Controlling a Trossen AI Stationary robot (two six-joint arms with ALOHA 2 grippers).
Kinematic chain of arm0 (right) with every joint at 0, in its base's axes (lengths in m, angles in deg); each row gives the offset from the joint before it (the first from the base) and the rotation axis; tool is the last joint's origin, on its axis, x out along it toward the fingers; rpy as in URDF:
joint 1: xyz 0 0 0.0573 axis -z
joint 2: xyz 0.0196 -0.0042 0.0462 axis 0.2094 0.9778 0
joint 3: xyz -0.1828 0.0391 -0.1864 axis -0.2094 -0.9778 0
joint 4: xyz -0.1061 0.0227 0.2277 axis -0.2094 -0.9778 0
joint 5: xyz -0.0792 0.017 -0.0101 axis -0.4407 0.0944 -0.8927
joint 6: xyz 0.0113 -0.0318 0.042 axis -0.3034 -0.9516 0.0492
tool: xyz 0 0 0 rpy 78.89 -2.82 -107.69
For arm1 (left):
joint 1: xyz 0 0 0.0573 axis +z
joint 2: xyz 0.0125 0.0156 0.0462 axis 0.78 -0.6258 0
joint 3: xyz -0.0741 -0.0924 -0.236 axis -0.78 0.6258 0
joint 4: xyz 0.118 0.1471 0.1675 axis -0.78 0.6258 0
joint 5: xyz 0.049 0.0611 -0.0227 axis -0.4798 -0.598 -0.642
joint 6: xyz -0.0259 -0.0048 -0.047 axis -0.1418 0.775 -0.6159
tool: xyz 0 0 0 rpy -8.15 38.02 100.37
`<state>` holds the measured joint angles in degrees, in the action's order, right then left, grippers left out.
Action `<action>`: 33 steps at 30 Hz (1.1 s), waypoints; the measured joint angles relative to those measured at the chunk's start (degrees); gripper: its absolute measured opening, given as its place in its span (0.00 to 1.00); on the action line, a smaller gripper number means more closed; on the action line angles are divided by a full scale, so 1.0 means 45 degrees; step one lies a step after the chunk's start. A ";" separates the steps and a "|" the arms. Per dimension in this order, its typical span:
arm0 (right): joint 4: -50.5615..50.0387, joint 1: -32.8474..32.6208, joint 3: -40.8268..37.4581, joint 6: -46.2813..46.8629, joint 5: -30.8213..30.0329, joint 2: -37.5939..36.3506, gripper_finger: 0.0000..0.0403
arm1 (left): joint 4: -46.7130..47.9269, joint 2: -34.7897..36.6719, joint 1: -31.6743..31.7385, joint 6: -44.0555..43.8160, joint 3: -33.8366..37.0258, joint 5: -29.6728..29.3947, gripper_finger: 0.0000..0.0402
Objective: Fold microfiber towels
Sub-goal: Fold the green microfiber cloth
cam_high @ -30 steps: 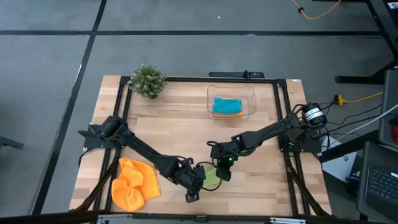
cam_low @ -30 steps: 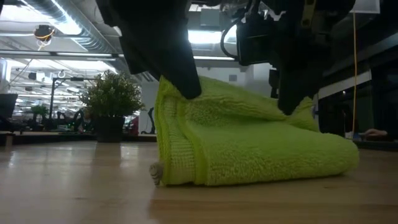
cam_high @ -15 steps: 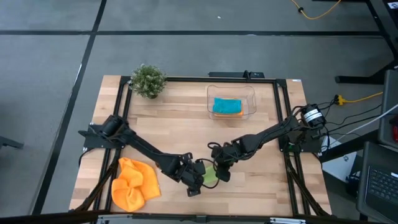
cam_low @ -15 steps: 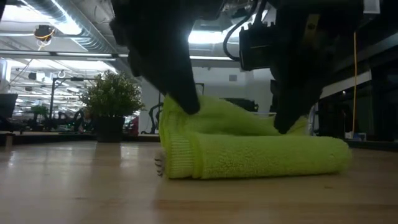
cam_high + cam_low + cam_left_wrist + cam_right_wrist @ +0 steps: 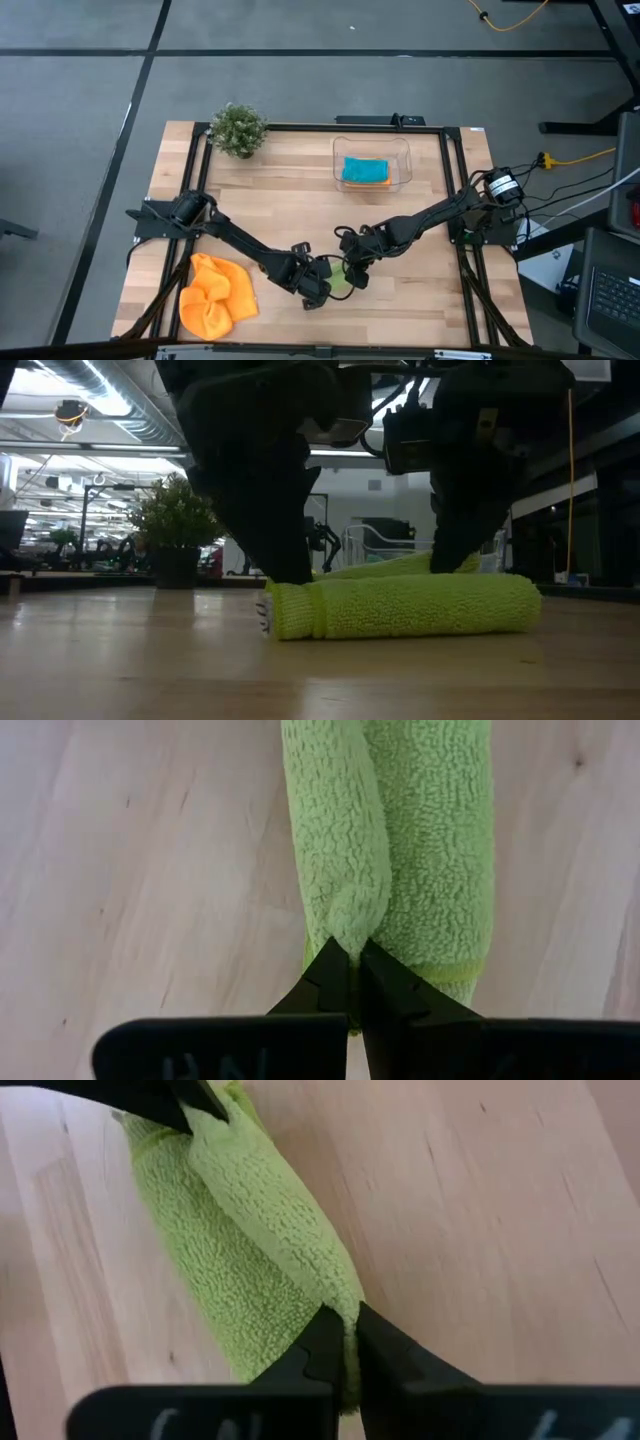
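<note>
Now both my left gripper and right gripper pinch the lime green towel's upper layer; uneven release could spring the fold open.

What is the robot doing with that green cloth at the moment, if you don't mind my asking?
Both arms are folding the lime green towel near the table's front middle. The left gripper pinches one end of its upper layer and the right gripper pinches the other, jaws shut on the cloth, which lies low and doubled on the wood. An orange towel sits crumpled at the front left. The clear tub at the back holds a teal towel over an orange one.
</note>
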<state>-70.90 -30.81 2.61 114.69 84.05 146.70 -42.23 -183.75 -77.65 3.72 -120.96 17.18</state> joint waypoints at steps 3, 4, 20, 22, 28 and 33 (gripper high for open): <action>-0.0004 0.0000 0.0000 0.0069 -0.0016 0.0000 0.08 | -0.0003 0.0000 0.0005 0.0003 0.0000 -0.0013 0.00; -0.0004 0.0000 0.0000 0.0201 -0.0079 0.0000 0.09 | -0.0001 0.0000 0.0005 0.0095 0.0000 -0.0020 0.01; -0.0136 0.0000 0.0000 0.0284 -0.0175 0.0000 0.34 | 0.0471 0.0247 0.0103 0.0220 0.0000 0.0043 0.35; -0.0291 0.0000 0.0000 0.0334 -0.0180 0.0000 0.37 | 0.0913 0.0569 0.0116 0.0220 0.0000 0.0048 0.36; -0.0548 0.0000 0.0000 0.0333 -0.0180 0.0000 0.38 | 0.1529 0.1530 0.0138 0.0193 0.0000 -0.0260 0.36; -0.0590 0.0059 0.0000 0.0265 -0.0180 -0.0019 0.38 | -0.0065 0.1783 0.0136 -0.0761 0.0000 -0.0555 0.36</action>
<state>-73.56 -30.54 2.61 115.88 83.24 146.62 -42.52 -175.73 -77.04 0.30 -120.96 14.68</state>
